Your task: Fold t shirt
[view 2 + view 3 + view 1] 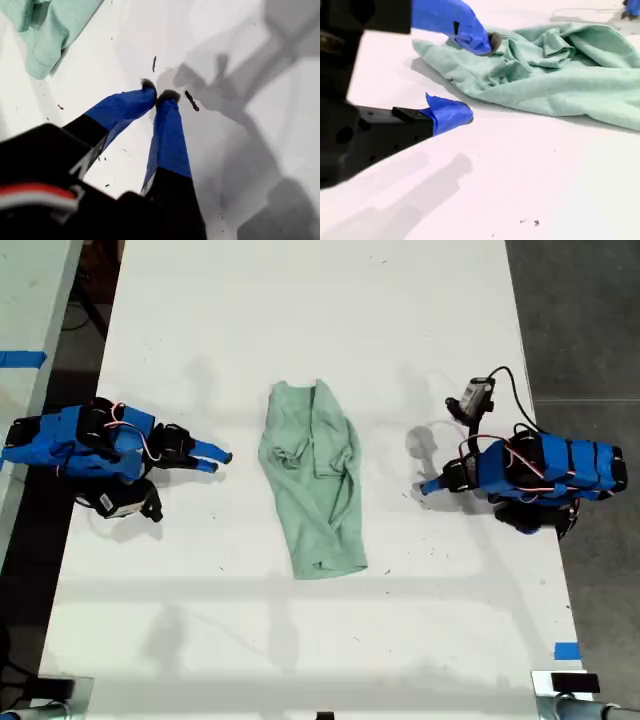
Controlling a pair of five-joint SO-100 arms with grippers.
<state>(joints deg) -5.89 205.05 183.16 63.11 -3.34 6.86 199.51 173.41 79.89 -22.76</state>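
The white tabletop (300, 320) fills most of the exterior view. It is matte and scattered with tiny dark specks, and soft shadows of the arms fall across it. A dark grey floor (590, 330) runs along the exterior view's right. At the exterior view's left, past a dark gap, a second pale surface carries a strip of blue tape (20, 359). Another small blue tape mark (566, 651) sits on the tabletop near the exterior view's lower right corner. The t shirt (315, 480) (560, 75) lies in the middle of the tabletop between the two arms. It is pale mint green, wrinkled, and drawn into a long narrow shape. Only a corner of it shows in the first wrist view (47, 30). My first gripper (428, 487) (159, 94), on the exterior view's right, sits well apart from the cloth with its jaws clenched tip to tip on nothing. My second gripper (220, 461) (480, 79), on the exterior view's left, is just beside the shirt's edge. Its jaws are released and spread, holding nothing. A small grey module on a black cable (478, 395) stands by the first arm, too small to make out. Objects at the exterior view's bottom edge are cut off.
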